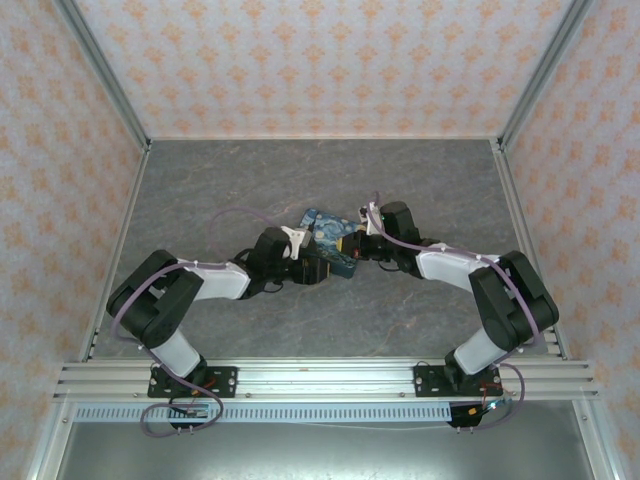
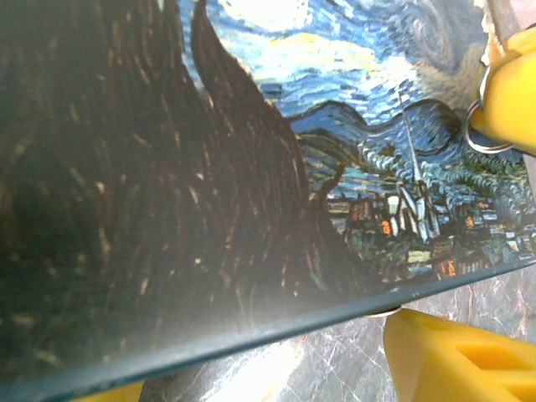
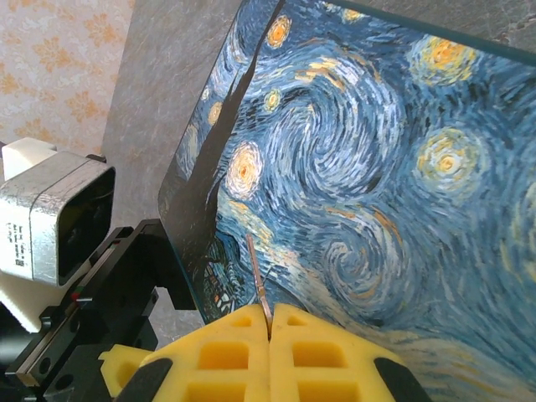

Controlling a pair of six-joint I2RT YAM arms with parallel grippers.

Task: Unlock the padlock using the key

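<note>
Right end effector: clenched on the key; the thin blade sticks out toward 12 o'clock, close to the painted box; a key ring hangs by its yellow fingers
Left end effector: jaws stand wide apart along the box's lower edge; I cannot tell whether they press it
Layout, top view: box mid-bench; left end effector at 7 o'clock of it, right end effector at 3 o'clock
Padlock: hidden or too small to place; presumably on the box
Done, as I judge: key picked up and brought to the box
Left, as I judge: steady the box; find the keyhole; insert the blade; turn; free the shackle
</note>
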